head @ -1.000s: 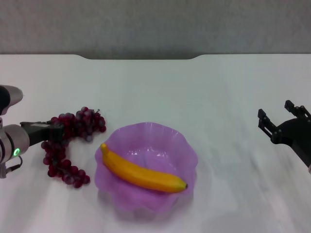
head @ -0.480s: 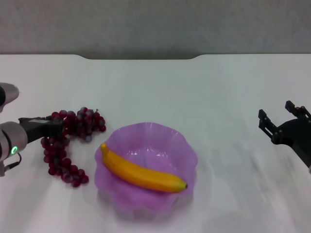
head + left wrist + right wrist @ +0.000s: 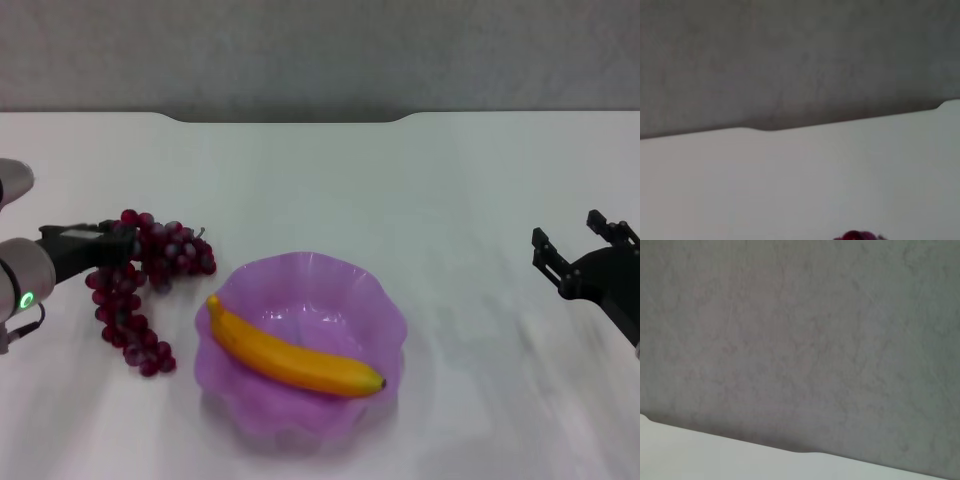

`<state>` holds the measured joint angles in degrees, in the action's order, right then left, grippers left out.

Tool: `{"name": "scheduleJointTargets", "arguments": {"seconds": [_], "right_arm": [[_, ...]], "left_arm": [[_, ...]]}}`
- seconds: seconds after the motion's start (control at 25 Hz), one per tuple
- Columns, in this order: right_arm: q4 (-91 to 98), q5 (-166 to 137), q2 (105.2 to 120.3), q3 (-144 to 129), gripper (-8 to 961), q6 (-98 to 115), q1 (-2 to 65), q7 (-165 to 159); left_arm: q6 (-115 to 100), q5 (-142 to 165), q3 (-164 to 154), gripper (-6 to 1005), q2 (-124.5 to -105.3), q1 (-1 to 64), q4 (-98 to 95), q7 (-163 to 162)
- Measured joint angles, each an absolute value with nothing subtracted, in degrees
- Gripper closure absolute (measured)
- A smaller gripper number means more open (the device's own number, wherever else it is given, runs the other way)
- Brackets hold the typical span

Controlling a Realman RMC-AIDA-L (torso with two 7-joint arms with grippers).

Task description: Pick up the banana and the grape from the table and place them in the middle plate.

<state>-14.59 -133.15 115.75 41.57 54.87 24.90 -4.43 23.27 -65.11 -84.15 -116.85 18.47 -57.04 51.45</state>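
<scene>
The grape (image 3: 140,285) is a dark red-purple bunch at the left of the white table (image 3: 400,180), just left of the middle plate. My left gripper (image 3: 118,243) is shut on the bunch's upper part, and the lower strand trails down towards the table. A bit of the grape shows at the edge of the left wrist view (image 3: 857,235). The banana (image 3: 290,355) lies across the inside of the translucent purple middle plate (image 3: 385,300). My right gripper (image 3: 585,245) hangs open and empty at the far right, well away from the plate.
The table's white notched far edge (image 3: 290,117) runs below a grey wall. The left wrist view shows bare tabletop (image 3: 790,175) and wall; the right wrist view shows mostly the grey wall (image 3: 800,340).
My left gripper has risen and moved slightly away from me with the grape bunch, whose strand has drawn up after it. The right arm, banana and plate have not moved.
</scene>
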Motion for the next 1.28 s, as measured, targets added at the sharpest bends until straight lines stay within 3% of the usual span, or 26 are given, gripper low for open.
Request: {"name": "scheduleJointTargets", "arguments": {"seconds": [0.76, 1.28], "right_arm": [[-14.41, -133.15, 115.75, 41.57, 186, 54.47, 24.78, -4.39], [-14.41, -133.15, 115.75, 41.57, 186, 53.37, 25.06, -4.39]], "left_arm": [[36.08, -74.09, -83.16, 782, -116.45, 8.6, -81.69, 55.37], [53.18, -74.17, -80.77, 790, -116.61, 7.25, -92.11, 51.63]]}}
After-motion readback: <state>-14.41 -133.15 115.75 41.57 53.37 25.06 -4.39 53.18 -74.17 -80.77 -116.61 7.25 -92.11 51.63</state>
